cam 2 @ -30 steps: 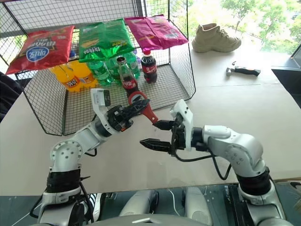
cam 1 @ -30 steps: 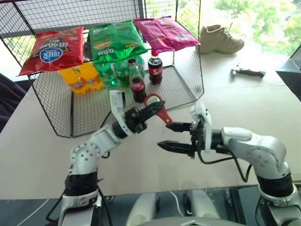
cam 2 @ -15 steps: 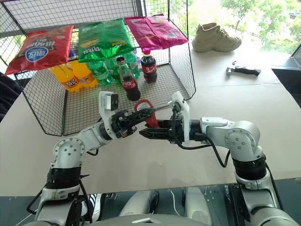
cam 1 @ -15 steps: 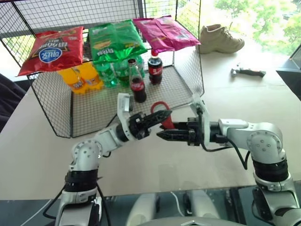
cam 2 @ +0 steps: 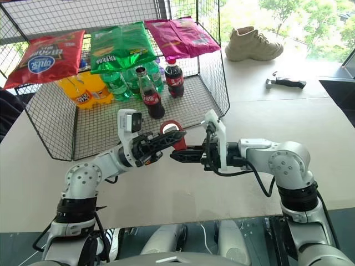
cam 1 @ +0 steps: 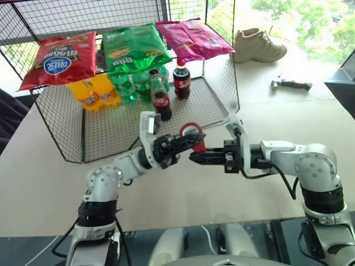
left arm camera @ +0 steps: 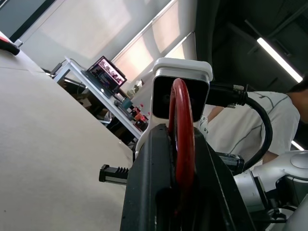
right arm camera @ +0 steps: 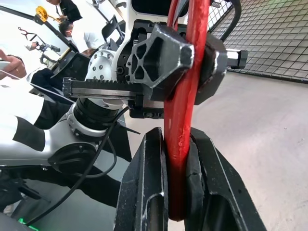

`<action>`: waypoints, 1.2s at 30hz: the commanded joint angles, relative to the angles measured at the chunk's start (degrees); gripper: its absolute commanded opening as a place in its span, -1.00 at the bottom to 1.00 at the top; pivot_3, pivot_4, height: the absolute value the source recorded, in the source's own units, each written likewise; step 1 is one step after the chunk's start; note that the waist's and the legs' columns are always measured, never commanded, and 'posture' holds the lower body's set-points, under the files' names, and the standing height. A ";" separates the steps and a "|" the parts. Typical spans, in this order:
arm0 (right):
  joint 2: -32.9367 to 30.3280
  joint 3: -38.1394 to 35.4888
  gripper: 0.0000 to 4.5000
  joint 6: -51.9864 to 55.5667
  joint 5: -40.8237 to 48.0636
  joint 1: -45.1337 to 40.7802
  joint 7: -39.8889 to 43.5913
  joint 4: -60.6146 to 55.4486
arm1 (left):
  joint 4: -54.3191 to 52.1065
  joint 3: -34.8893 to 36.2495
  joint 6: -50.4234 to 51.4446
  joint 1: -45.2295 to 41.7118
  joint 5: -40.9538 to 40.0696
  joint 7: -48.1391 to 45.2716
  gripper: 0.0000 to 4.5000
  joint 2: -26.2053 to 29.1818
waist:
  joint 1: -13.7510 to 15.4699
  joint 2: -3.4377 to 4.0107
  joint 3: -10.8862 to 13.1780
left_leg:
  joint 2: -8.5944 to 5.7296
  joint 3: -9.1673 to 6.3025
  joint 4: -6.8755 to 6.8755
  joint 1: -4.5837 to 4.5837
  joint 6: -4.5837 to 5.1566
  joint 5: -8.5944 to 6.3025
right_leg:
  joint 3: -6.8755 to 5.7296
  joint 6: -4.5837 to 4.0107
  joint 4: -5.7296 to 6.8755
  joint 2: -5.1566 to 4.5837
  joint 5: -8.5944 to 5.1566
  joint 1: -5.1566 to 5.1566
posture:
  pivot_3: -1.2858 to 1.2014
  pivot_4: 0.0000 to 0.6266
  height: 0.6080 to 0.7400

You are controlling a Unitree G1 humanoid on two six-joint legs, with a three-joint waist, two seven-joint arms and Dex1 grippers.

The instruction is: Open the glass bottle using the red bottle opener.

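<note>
Holding red bottle opener [cam 1: 191,137] pinched by both left gripper [cam 1: 186,142] and right gripper [cam 1: 198,157] mid-handover, glass bottle [cam 1: 160,97] capped, untouched in far wire basket [cam 1: 61,124]

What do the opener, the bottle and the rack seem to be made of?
The opener: glossy red, looks like painted metal or hard plastic; its thin flat edge with a smooth sheen shows in the right wrist view.
The bottle: clear glass, dark liquid showing through, with what seems a metal cap.
The rack: thin black wire mesh, likely coated metal.
</note>
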 commanded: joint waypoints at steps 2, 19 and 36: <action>0.87 2.00 -1.00 1.74 2.17 0.09 -0.09 -1.98 | 0.22 1.97 -1.98 0.19 2.01 0.70 -0.33 0.57 | 0.00 0.01 0.00 | 0.00 0.00 0.00 0.01 0.00 0.00 | 0.00 0.00 0.00 0.00 0.00 0.00 | 0.03 -0.52 1.00; -3.54 -6.51 -1.00 -18.25 -14.75 14.99 -5.29 -7.17 | -11.04 9.26 -13.05 14.33 11.42 4.72 0.96 4.49 | 0.23 0.08 0.05 | 0.00 0.01 -0.06 -0.04 0.03 -0.03 | 0.01 0.01 -0.10 -0.10 -0.01 -0.02 | 0.03 -0.52 1.00; 0.96 -1.24 -1.00 -43.60 -39.68 19.17 -8.20 -5.93 | 12.55 2.25 -55.16 1.91 51.80 17.25 0.96 -4.15 | 1.19 0.06 0.07 | 0.02 0.12 -0.10 -0.05 -0.20 0.10 | 0.04 0.03 -0.22 -0.04 0.01 -0.02 | 0.03 -0.52 1.00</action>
